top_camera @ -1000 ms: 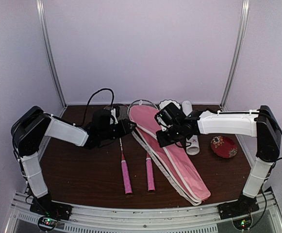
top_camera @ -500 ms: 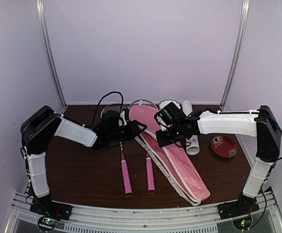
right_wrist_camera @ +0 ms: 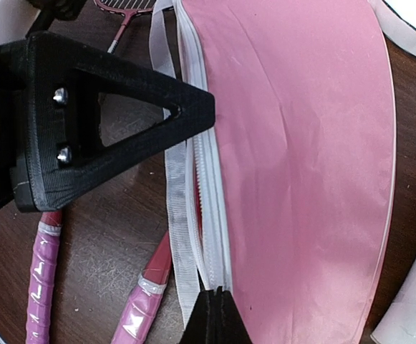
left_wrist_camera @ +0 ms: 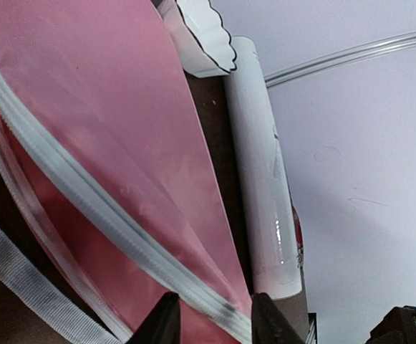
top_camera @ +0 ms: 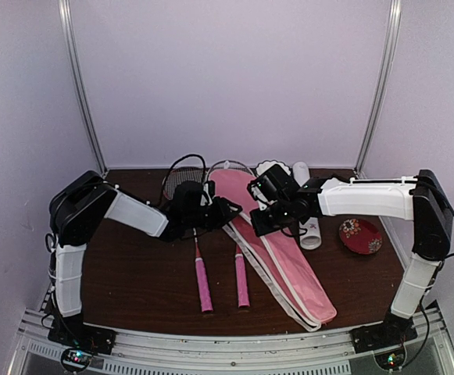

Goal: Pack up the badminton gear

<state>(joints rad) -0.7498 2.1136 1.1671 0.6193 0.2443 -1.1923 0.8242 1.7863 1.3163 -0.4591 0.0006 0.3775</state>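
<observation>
The long pink cover lies slantwise on the table, its white zipper edge parted. My right gripper is shut on that zipper edge, and shows in the top view. My left gripper is open, its jaws astride the same edge further up; it also shows in the top view. Two rackets lie left of the cover, pink handles toward me. The long white tube lies beyond the cover. No shuttlecock is in view.
A small white scalloped bowl stands at the back by the tube's far end. A red patterned dish sits at the right. Metal frame posts and pale walls close in the back and sides.
My left arm has reached to the right, across the racket heads, up to the cover's left edge. The right gripper and the cover have stayed put.
</observation>
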